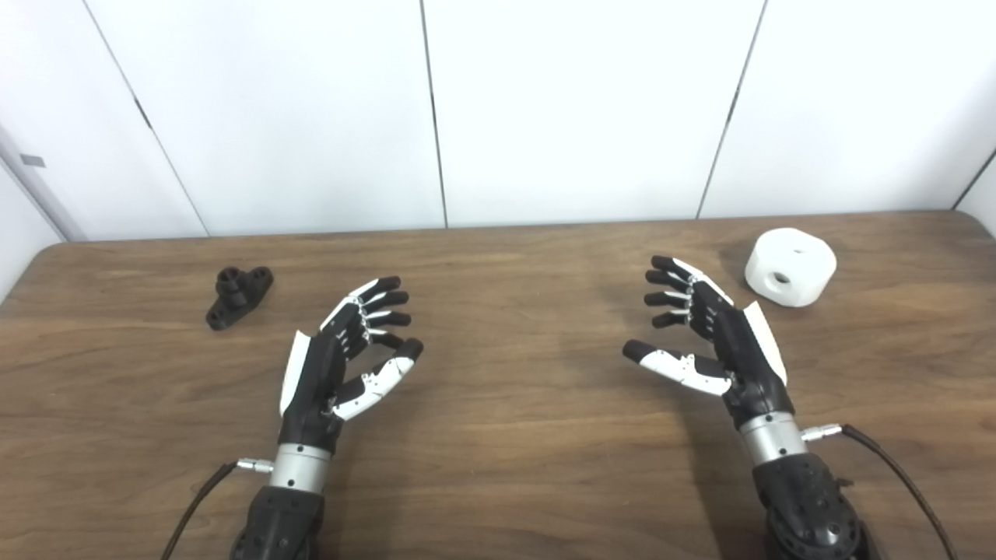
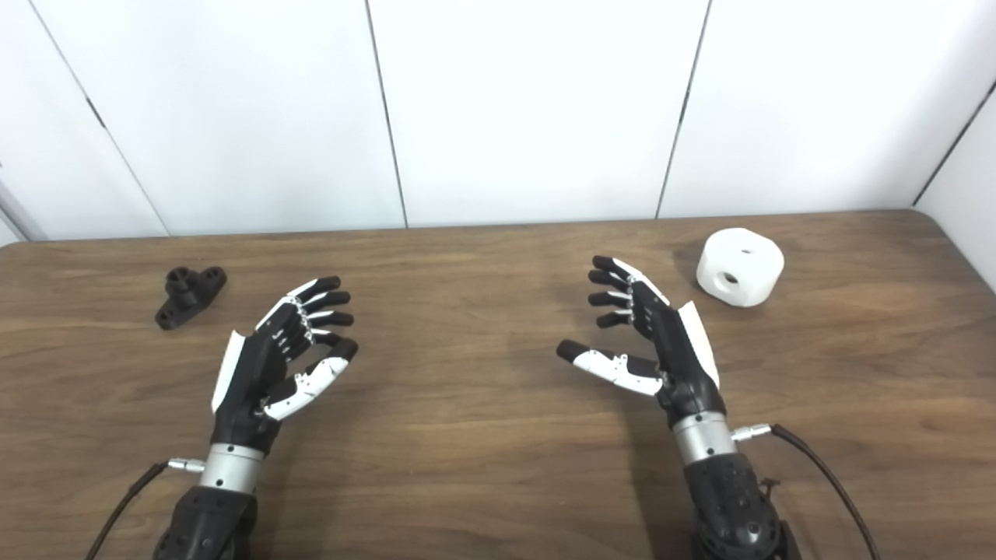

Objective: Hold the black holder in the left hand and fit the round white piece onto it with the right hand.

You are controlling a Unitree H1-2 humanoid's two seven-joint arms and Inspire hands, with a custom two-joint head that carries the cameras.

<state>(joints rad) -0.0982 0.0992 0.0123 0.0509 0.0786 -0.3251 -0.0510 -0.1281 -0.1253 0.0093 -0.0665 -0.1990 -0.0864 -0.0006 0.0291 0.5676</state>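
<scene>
Both hands empty, fingers spread, over the counter (image 1: 498,467).
Left hand (image 1: 342,354) and right hand (image 1: 712,334) hold nothing; black holder (image 1: 239,295) lies near the far-left corner, round white piece (image 1: 790,267) near the far-right corner.

head cameras side by side, looking down, sharing table (image 1: 498,467)

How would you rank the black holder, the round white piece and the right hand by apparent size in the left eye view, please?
1. right hand, though it is nearer the camera
2. round white piece
3. black holder, clearly smallest
</scene>
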